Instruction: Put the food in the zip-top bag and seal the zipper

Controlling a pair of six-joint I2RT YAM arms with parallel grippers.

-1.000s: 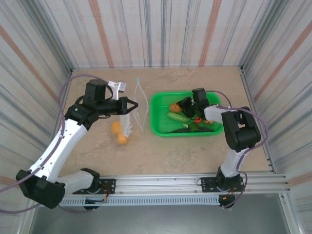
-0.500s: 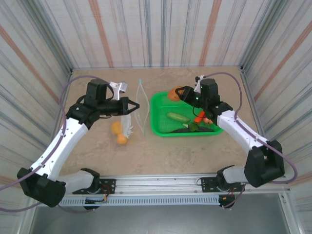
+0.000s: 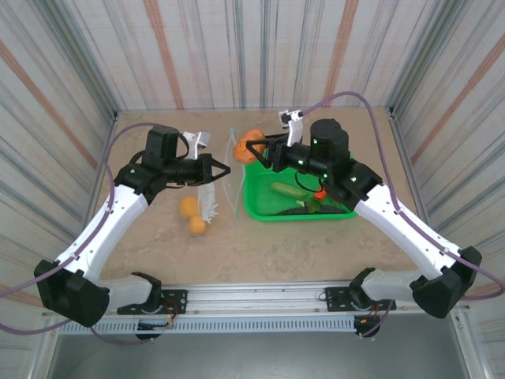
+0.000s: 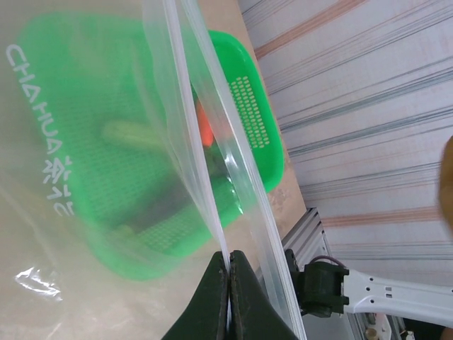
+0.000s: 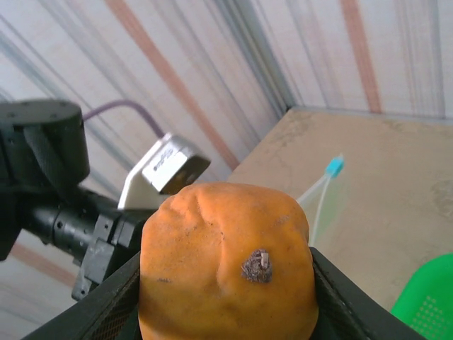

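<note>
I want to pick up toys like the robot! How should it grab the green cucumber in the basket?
Probably across its narrow middle, coming straight down from above. The green cucumber lies flat and long in the green basket, whose raised walls block a sideways approach.
</note>
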